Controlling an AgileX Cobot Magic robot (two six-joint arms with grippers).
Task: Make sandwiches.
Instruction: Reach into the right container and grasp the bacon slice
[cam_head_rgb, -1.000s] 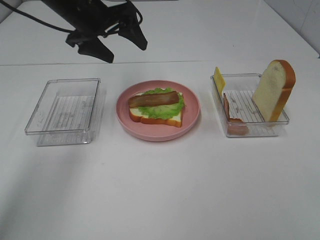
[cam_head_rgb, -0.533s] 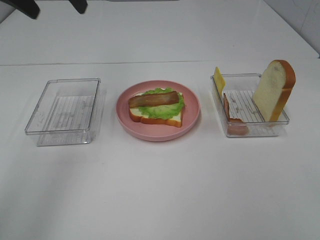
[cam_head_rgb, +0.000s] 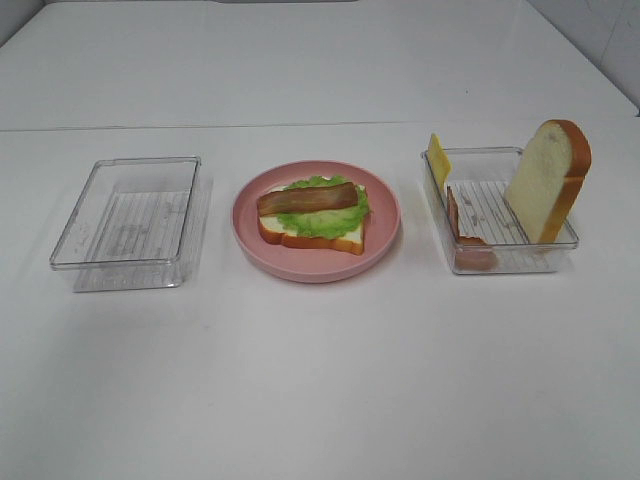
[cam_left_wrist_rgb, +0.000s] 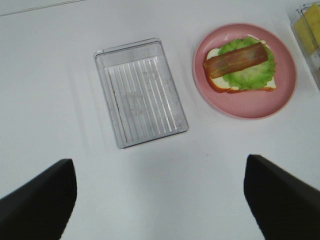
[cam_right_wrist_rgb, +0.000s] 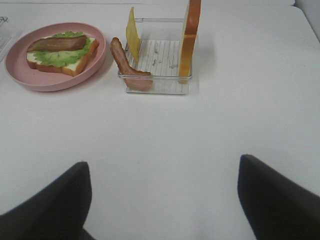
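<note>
The sandwich is an open stack on the pink plate: one bread slice, green lettuce and a bacon strip on top. It also shows in the left wrist view and the right wrist view. A second bread slice stands upright in the right clear tray, with a yellow cheese slice and a bacon strip. My left gripper is open and empty, high above the table. My right gripper is open and empty, nearer the table's front. Neither arm shows in the exterior view.
An empty clear tray sits left of the plate and also shows in the left wrist view. The table surface is white. A seam runs across the table behind the trays.
The left arm, above the back left of the table a second ago, has drawn away to the upper left and out of the exterior view. The food has not moved.
</note>
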